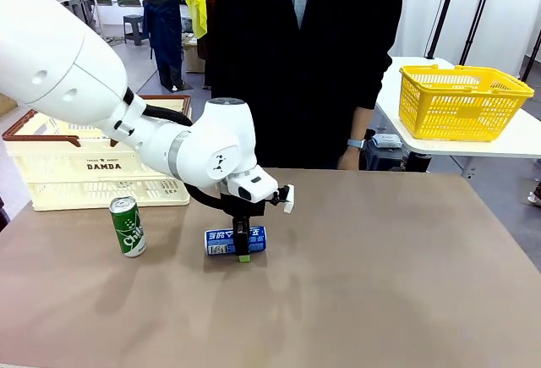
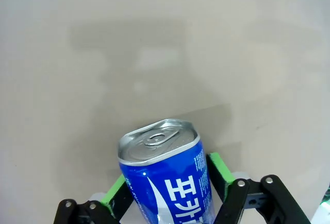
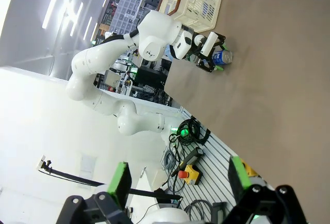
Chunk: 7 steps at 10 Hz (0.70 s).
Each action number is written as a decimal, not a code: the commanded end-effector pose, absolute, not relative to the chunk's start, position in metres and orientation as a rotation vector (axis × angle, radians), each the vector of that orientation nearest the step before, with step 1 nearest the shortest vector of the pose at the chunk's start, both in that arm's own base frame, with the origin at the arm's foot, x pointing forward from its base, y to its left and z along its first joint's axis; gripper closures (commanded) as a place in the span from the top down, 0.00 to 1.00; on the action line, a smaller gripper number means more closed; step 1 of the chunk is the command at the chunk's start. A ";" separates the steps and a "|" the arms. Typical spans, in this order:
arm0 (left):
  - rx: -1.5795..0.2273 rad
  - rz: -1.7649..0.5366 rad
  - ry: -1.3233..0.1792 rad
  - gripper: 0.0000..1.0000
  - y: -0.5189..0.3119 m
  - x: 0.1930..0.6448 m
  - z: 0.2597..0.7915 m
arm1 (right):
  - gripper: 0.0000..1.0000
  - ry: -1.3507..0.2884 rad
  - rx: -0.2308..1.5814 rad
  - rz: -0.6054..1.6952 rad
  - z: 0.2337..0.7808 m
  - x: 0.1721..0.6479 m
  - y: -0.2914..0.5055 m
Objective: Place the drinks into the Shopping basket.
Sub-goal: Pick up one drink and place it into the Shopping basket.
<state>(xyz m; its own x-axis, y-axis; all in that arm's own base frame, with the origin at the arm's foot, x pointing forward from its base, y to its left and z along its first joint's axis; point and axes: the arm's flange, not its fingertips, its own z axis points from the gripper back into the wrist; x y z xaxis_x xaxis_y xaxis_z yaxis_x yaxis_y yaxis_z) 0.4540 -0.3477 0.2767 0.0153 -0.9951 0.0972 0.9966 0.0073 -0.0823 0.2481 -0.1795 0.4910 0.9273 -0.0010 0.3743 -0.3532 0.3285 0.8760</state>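
**Left gripper straddles the lying blue can**

The left gripper [image 1: 243, 244] stands straight down over the blue can [image 1: 235, 240], one green pad [image 2: 220, 173] on each side of its body. In the left wrist view the pads sit at the can's flanks, but whether they already press it I cannot tell. The can lies on its side, its long axis running across the line between the fingers, so a squeeze should catch it across its round body. The green can [image 1: 128, 227] stands upright off to the gripper's left, well apart. Behind that one, the basket [image 1: 101, 167] waits at the table's far left edge. The right gripper [image 3: 178, 183] hangs spread wide and bare, far from both cans; the left arm is clearly nearer.
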 end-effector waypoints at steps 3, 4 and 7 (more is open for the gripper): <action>-0.146 -1.587 -0.004 0.00 -0.338 0.452 0.275 | 1.00 -0.331 1.210 0.259 0.491 0.245 -0.184; -0.147 -1.602 -0.018 0.00 -0.337 0.451 0.279 | 1.00 -0.331 1.210 0.259 0.491 0.245 -0.184; -0.146 -1.609 -0.016 0.00 -0.336 0.449 0.282 | 1.00 -0.331 1.210 0.259 0.491 0.245 -0.184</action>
